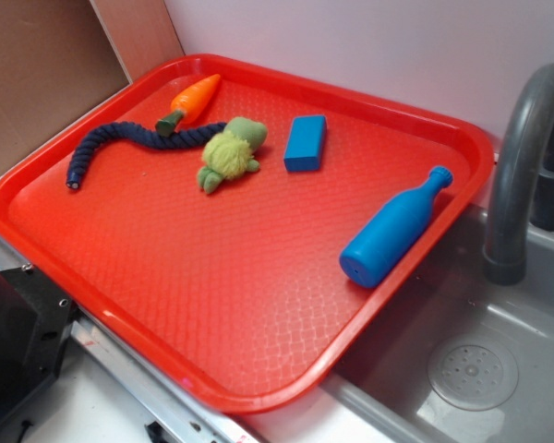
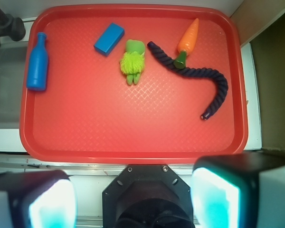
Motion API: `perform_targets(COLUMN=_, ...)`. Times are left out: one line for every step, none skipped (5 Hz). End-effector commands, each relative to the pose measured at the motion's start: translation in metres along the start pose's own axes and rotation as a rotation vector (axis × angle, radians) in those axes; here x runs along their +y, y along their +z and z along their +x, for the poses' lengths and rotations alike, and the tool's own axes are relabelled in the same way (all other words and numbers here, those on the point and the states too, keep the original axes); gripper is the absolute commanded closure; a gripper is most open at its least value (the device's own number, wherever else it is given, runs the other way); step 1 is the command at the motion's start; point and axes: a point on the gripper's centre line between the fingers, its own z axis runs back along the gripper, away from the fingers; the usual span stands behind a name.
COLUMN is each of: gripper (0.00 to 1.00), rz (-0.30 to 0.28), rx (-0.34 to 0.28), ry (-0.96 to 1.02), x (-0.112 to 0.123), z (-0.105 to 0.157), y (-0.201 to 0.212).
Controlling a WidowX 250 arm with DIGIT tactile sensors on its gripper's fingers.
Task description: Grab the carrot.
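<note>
My claw (image 2: pixel 133 199) hangs wide open and empty over the near rim of the red tray (image 2: pixel 133 128) — carrot (image 2: pixel 189 37) at its far corner, grey sink (image 1: pixel 499 360) alongside.

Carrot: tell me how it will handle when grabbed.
The carrot looks smooth and tapered, so it may slip toward its tip. Its round body probably rolls if nudged. Its green stub touches the rope, which may drag along.
</note>
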Motion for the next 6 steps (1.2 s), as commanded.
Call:
perform_targets(gripper=0.00, rz=0.000, rx=0.000, ry=0.000, x=0.000, z=0.000, y=0.000)
perform_targets(gripper=0.00, rz=-0.021, rx=-0.154, ry=0.192, x=0.002, z=0.021, y=-0.011)
perform_targets(gripper=0.00, rz=0.018, rx=-0.225, ry=0.317, x=0.016, z=0.045, y=-0.030)
perform_targets(gripper=0.00, rz=0.081, rx=-0.270, ry=0.403, x=0.031, z=0.065, y=-0.052)
perform_targets(gripper=0.00, rz=0.083, rx=-0.240, ry=0.456, x=0.058, z=0.095, y=-0.089)
perform_targets(gripper=0.00, rz=0.140, rx=-0.248, ry=0.495, x=0.081, z=0.109, y=-0.110)
